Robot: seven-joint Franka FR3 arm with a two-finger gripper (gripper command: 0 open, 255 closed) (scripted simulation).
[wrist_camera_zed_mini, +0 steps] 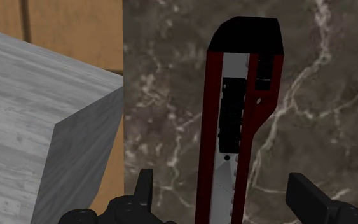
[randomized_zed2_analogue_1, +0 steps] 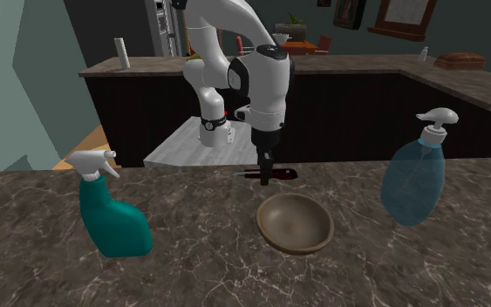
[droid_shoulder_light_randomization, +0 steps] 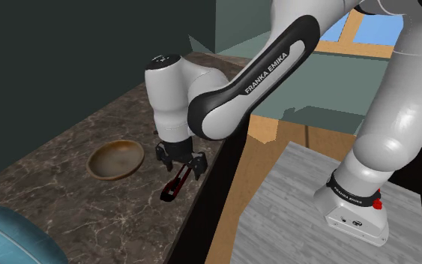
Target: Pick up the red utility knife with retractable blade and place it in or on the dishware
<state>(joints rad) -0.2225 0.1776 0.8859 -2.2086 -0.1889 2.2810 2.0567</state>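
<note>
While flat on the dark brown, white-veined marble bench [droid_shoulder_light_randomization: 59,150], the red utility knife with black end cap and grey slider channel [wrist_camera_zed_mini: 234,108] lies near the round brown shallow bowl [randomized_zed2_analogue_1: 296,225]. It is on the bowl's arm side, close to the bench edge, and apart from the bowl.

Black two-finger jaws: wide open, pointing down over the knife. Wrist view: one finger [wrist_camera_zed_mini: 144,188] on each side of the handle, a gap on both sides, no contact seen.

Bowl: upright, nothing inside.

Second exterior view: teal trigger spray bottle [randomized_zed2_analogue_1: 112,218] to the bowl's left, translucent blue pump bottle [randomized_zed2_analogue_1: 413,187] to the bowl's right, both standing, well apart from it.

Grey wood-grain stand [wrist_camera_zed_mini: 31,127]: beyond the bench edge on the knife's side of the bowl.
</note>
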